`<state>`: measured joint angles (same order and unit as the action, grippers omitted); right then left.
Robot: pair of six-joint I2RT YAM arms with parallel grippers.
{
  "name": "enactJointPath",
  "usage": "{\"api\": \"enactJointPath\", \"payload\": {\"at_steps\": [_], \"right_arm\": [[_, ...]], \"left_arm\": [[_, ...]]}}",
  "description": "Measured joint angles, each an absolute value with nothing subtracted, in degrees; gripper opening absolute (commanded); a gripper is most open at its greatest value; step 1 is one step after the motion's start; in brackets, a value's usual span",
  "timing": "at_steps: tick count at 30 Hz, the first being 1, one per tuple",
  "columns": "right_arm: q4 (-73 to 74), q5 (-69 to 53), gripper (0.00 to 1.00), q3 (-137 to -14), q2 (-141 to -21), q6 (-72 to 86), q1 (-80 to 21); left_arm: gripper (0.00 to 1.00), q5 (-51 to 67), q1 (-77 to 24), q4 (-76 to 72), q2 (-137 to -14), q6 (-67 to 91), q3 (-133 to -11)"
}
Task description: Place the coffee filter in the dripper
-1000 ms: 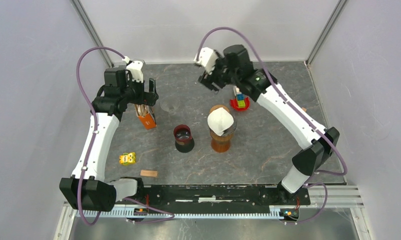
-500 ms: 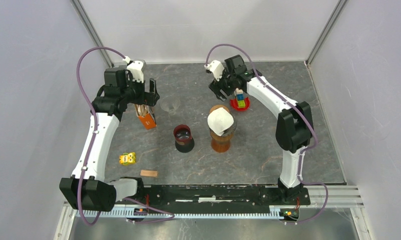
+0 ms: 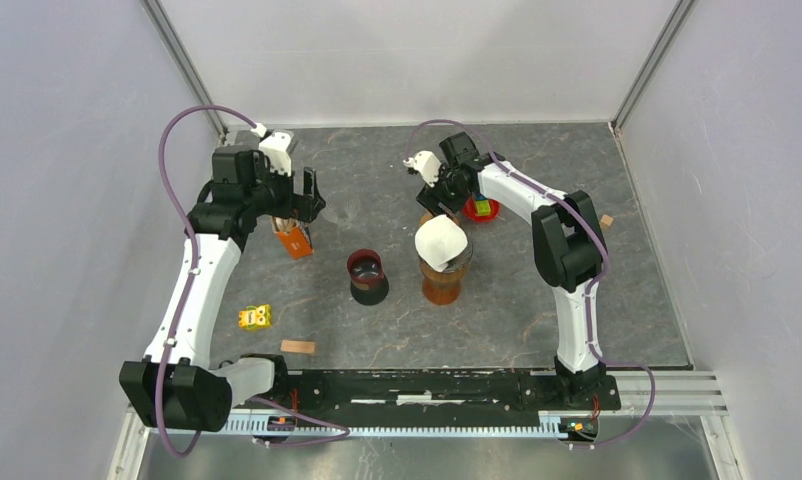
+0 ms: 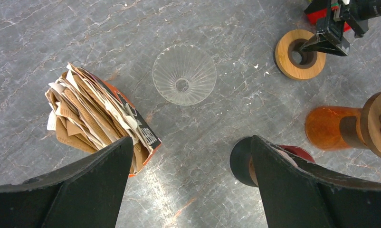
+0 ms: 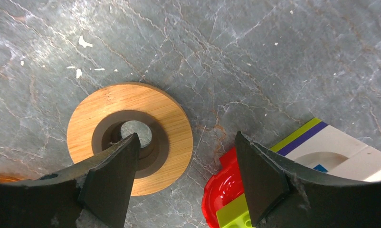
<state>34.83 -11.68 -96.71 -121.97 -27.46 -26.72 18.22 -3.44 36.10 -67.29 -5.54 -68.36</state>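
- Plainly, the right gripper [image 5: 186, 154] had its jaws apart and held nothing, low over a wooden ring [image 5: 174, 126].
- One fingertip [image 5: 124, 152] sat over the ring's centre hole; whether it touched could not be told.
- Just beside the ring lay a red plate [image 5: 217, 190] with toy blocks.
- The left gripper [image 4: 189, 142] hung above the table, its jaws spread wide and empty.
- Beneath it the glass dripper [image 4: 184, 75] sat mouth up on the table, empty, near an orange box [image 4: 146, 135] stuffed with brown papers.
- The white filter [image 3: 439, 240] rested on top of the amber carafe [image 3: 442, 285], well apart from the dripper.
- A dark cup [image 3: 367, 275] stood between the box and the carafe.
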Motion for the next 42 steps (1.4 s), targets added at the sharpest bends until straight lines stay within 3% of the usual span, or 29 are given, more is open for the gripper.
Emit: {"api": "enactJointPath", "payload": {"at_steps": [9, 23, 35, 42], "right_arm": [[34.6, -11.6, 0.69, -94.3, -122.7, -28.0, -26.7], [34.8, -12.4, 0.32, -94.9, -123.0, -27.5, -26.8], [40.0, -14.0, 0.28, -110.5, -122.4, -26.8, -26.8], [42.2, -15.4, 0.27, -111.9, -116.8, -25.9, -28.8]], "left_arm": [[1.0, 19.5, -3.4, 35.1, -66.3, -5.6, -67.1], [1.0, 19.6, -3.4, 34.9, -66.3, -5.6, -67.1], [1.0, 18.9, -3.4, 34.9, -66.3, -5.5, -67.1], [1.0, 15.2, -2.9, 32.9, -66.3, -4.7, -67.1]]}}
